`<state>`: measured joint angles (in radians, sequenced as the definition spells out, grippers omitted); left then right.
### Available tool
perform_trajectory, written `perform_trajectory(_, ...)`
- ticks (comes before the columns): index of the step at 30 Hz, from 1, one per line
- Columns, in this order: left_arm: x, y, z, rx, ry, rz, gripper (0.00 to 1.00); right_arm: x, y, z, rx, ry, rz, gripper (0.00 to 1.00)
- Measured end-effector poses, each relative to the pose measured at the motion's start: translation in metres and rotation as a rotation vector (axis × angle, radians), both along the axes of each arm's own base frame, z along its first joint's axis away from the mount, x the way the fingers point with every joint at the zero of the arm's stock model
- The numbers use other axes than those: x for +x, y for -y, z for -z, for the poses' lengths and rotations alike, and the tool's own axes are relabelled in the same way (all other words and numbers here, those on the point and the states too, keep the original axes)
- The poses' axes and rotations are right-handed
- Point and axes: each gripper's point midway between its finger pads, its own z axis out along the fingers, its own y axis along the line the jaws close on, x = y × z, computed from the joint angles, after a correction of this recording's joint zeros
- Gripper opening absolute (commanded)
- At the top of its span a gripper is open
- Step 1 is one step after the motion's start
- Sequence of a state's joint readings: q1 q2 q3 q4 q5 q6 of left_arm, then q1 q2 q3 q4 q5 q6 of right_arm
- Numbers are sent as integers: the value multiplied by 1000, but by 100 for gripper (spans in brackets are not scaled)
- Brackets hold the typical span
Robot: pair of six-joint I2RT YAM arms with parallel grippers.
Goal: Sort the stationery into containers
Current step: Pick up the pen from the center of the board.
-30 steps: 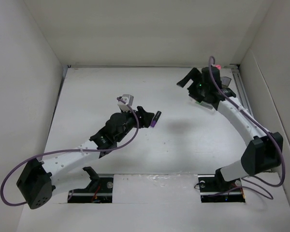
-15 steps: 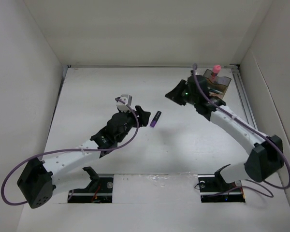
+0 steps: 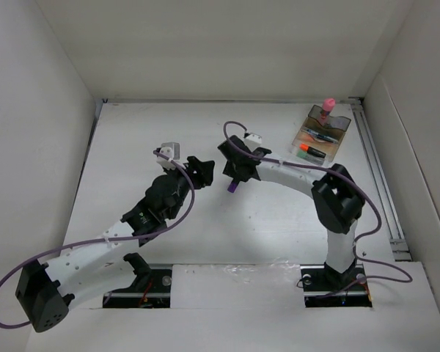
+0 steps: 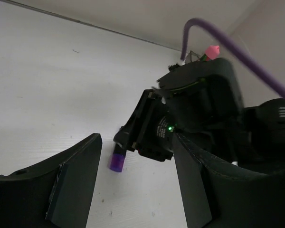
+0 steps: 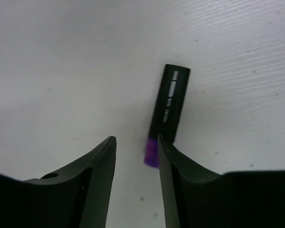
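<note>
A short black marker with a purple tip (image 3: 233, 188) lies on the white table near the middle. My right gripper (image 3: 237, 176) hovers right over it, jaws open. In the right wrist view the marker (image 5: 169, 108) lies ahead of that gripper (image 5: 135, 149), its purple end beside the right finger (image 5: 180, 175) and not gripped. My left gripper (image 3: 203, 173) stands open and empty just left of the marker (image 4: 117, 161). The smoky-brown organiser (image 3: 342, 126) at the back right holds a pink-capped bottle (image 3: 327, 105), an orange-tipped marker (image 3: 308, 152) and thin pens.
White walls close in the table on the left, back and right. A metal rail (image 3: 378, 176) runs along the right edge by the organiser. In the left wrist view the right gripper's black body (image 4: 180, 118) fills the space just beyond my left fingers.
The right arm has swung from the organiser at the back right to the middle, over the marker. The left gripper has drawn back to the left, away from the marker.
</note>
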<state>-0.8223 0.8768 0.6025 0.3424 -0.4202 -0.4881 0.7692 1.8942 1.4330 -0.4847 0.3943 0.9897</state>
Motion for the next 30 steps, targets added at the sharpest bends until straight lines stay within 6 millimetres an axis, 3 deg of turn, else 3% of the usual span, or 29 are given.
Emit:
perform_trajectory(5,-2,-4,-3,-7,2,-7,58,-2,14,39,-126,-70,62,56)
perform_trajectory(12,-6,-8,-13,-36,25,-7,58,0,21,38,-163,-59,120,59)
perform_trajectory(17,-6,-6,-11,-32,20,0,58,1,17,39,-138,-64,114,45)
perform_trajectory(27,-8,-3,-11,-35,21,20,58,4,23,53,-102,-108,107,47)
perform_trajectory(30,-8,-1,-9,-31,16,29,58,5,23,61,-106,-122,98,30)
